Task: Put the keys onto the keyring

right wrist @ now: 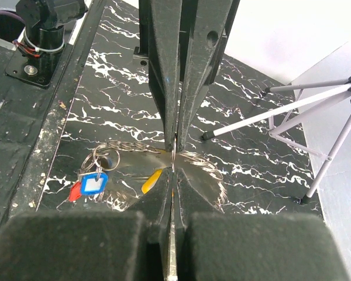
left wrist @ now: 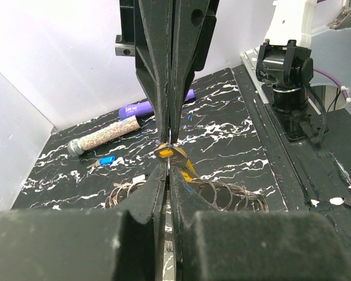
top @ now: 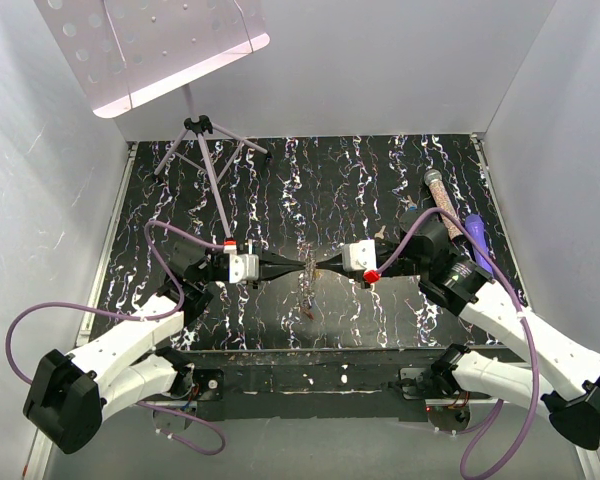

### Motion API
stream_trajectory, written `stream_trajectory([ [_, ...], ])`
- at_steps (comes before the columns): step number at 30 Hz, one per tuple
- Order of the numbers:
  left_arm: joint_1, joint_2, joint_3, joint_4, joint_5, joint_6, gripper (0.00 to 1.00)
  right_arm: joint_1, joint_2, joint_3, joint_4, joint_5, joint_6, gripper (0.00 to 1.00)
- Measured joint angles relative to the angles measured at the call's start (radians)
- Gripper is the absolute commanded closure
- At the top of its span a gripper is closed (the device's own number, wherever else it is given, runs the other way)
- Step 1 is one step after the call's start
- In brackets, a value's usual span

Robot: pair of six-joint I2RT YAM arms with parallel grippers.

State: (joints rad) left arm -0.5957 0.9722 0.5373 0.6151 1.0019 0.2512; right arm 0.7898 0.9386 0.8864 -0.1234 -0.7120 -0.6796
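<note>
Four tiny plastic-headed keys show. One yellow-orange key [right wrist: 151, 180] hangs just where the claws meet. One red key [right wrist: 75, 191] and one blue key [right wrist: 93, 183] lie together by the silver wire rings [right wrist: 105, 155], and a second blue key [left wrist: 107, 160] lies near the glittery microphone. Both arms reach inward over the black marbled table [top: 380, 190]. The left gripper [top: 298, 266] and right gripper [top: 325, 266] meet tip to tip, each pinched tight. Which of them nips the key, I cannot tell.

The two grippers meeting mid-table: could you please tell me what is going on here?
The left gripper and right gripper are both shut, tip to tip, meeting at a yellow-headed key over a tangle of wire rings. Which one holds it is unclear. A blue key and a red key lie nearby.
</note>
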Motion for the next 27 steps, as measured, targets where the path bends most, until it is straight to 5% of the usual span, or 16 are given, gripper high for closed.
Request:
stream_trajectory([
  [27,-0.009,0.000,-0.008,0.025,-0.016,-0.009,1.00,0.005,0.019,0.000,0.001,0.014,0.023,0.99],
])
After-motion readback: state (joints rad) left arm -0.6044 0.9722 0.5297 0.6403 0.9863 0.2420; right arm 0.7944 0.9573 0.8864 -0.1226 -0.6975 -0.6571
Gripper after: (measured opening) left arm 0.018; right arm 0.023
